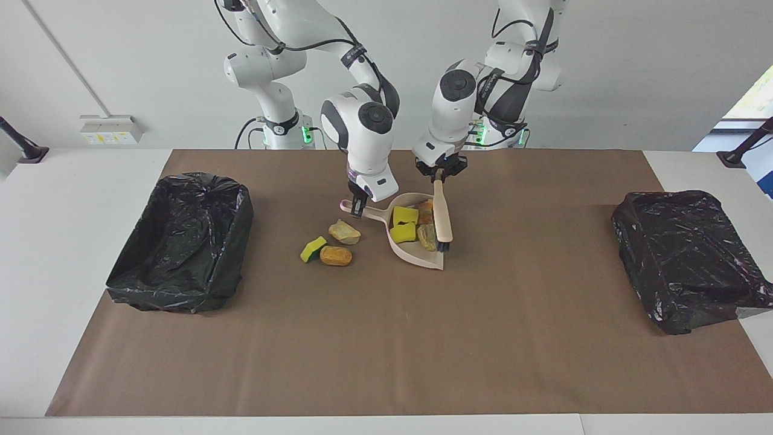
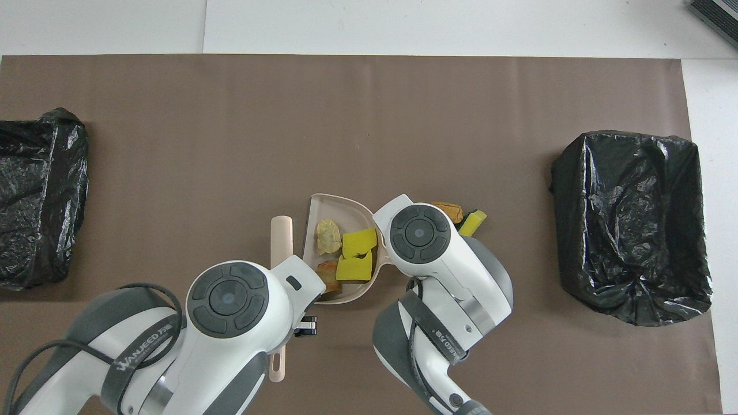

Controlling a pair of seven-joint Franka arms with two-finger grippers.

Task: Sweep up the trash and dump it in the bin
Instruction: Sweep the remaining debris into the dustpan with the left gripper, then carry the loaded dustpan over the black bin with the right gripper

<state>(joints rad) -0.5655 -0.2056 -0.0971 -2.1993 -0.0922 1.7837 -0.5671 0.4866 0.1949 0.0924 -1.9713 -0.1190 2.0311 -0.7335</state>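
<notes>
Pale pink plastic dustpan (image 1: 423, 254) lies mid-table on the brown paper sheet (image 1: 386, 338), its handle clenched in the right gripper (image 1: 357, 208). Inside it sit two bright yellow sponge pieces (image 1: 404, 223) and two tan and orange crumbly lumps (image 1: 426, 228). The left gripper (image 1: 439, 175) grasps the beige wooden brush (image 1: 442, 216), whose dark bristles hang in the air near the pan's open edge. Three more scraps lie just beside the pan toward the right arm's end: a green-backed yellow sponge (image 1: 313, 249), a beige lump (image 1: 344, 232) and an orange lump (image 1: 336, 256). Black-lined bins (image 1: 181, 241) stand at both table ends.
</notes>
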